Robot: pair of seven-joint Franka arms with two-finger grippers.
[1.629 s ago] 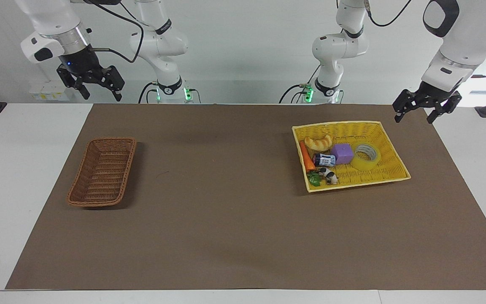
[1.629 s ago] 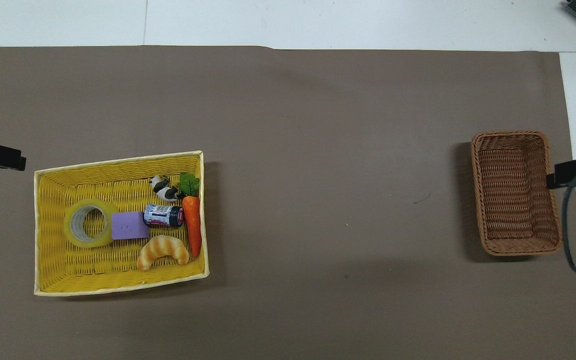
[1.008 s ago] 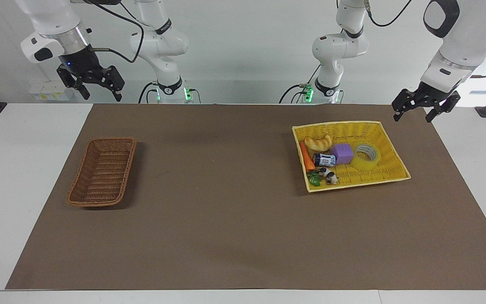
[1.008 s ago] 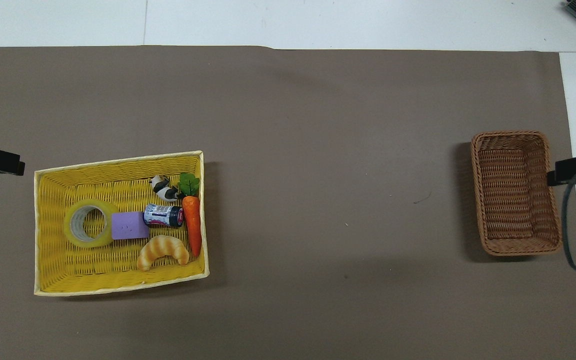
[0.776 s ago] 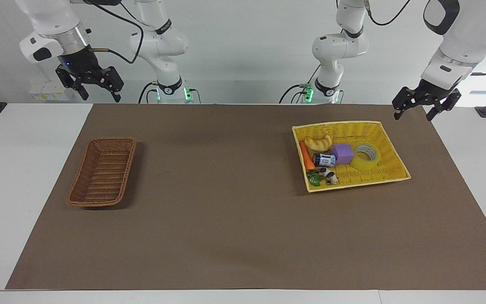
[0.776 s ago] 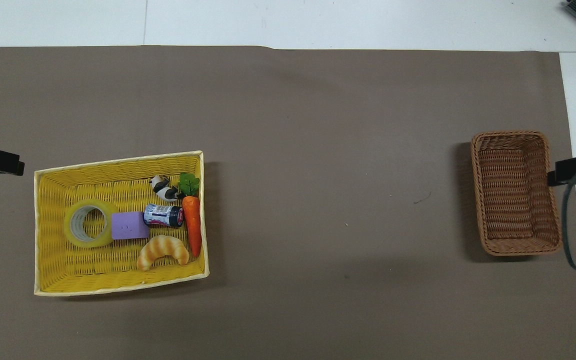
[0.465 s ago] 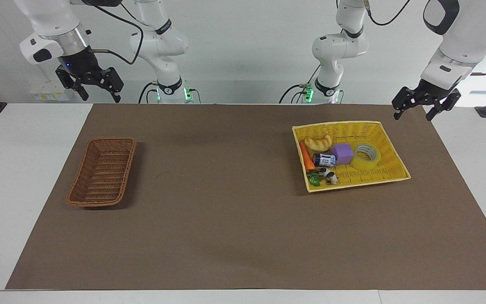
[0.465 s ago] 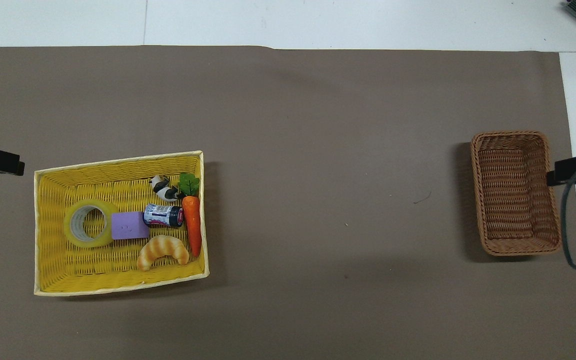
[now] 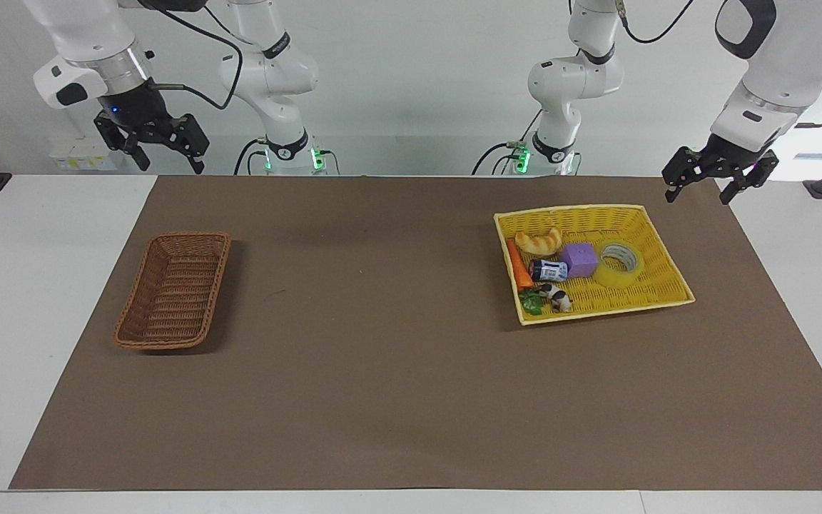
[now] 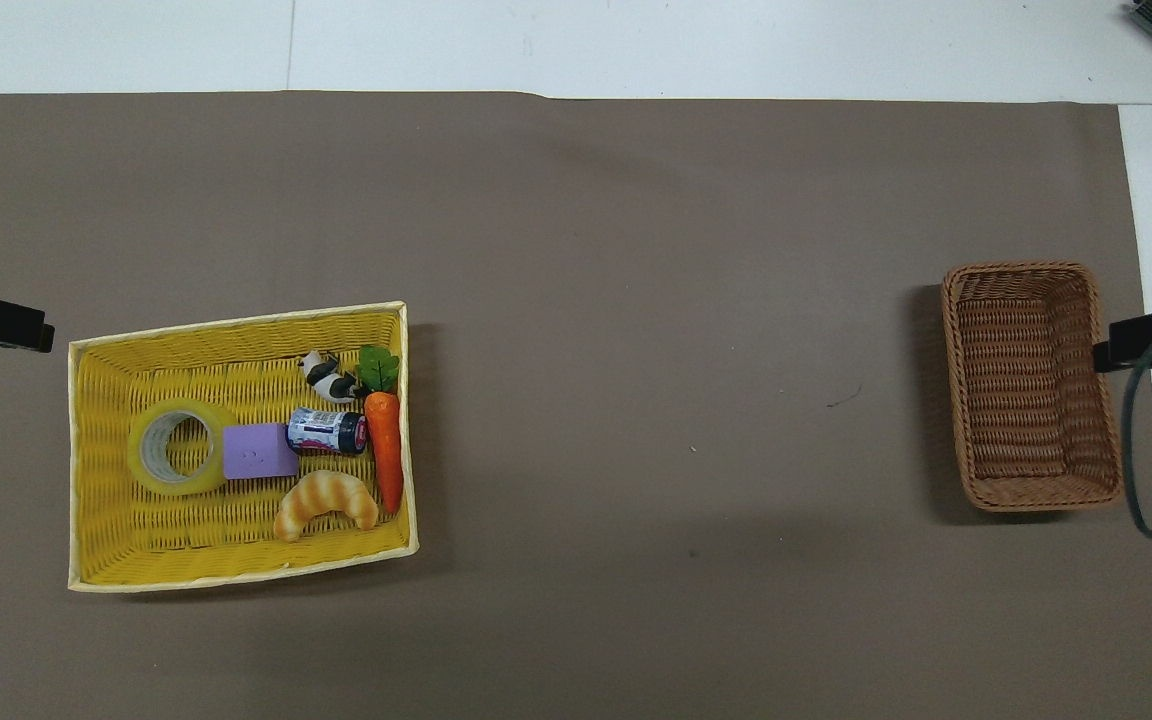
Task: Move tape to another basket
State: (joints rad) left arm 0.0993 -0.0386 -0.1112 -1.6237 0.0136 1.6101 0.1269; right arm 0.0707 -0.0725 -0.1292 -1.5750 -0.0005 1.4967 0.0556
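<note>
The tape [image 9: 619, 264] [image 10: 174, 447], a translucent yellow roll, lies flat in the bright-yellow basket [image 9: 568, 209] [image 10: 236, 322], next to a purple cube [image 9: 579, 258]. The narrow brown wicker basket [image 9: 158, 346] [image 10: 1021, 268] stands empty toward the right arm's end of the table. My left gripper [image 9: 698, 194] hangs open in the air over the mat's corner beside the yellow basket, apart from the tape. My right gripper [image 9: 172, 163] hangs open and high over the right arm's end of the table, holding nothing. In the overhead view only one finger of each shows.
The yellow basket also holds a croissant [image 9: 539, 242], a small can [image 9: 548, 270], a carrot [image 9: 516, 265] and a toy cow [image 9: 556, 296], all on the side of the cube away from the tape. A brown mat [image 9: 382, 371] covers the table.
Both grippers have drifted only slightly and stayed open. The tape, the baskets and the other objects have not moved.
</note>
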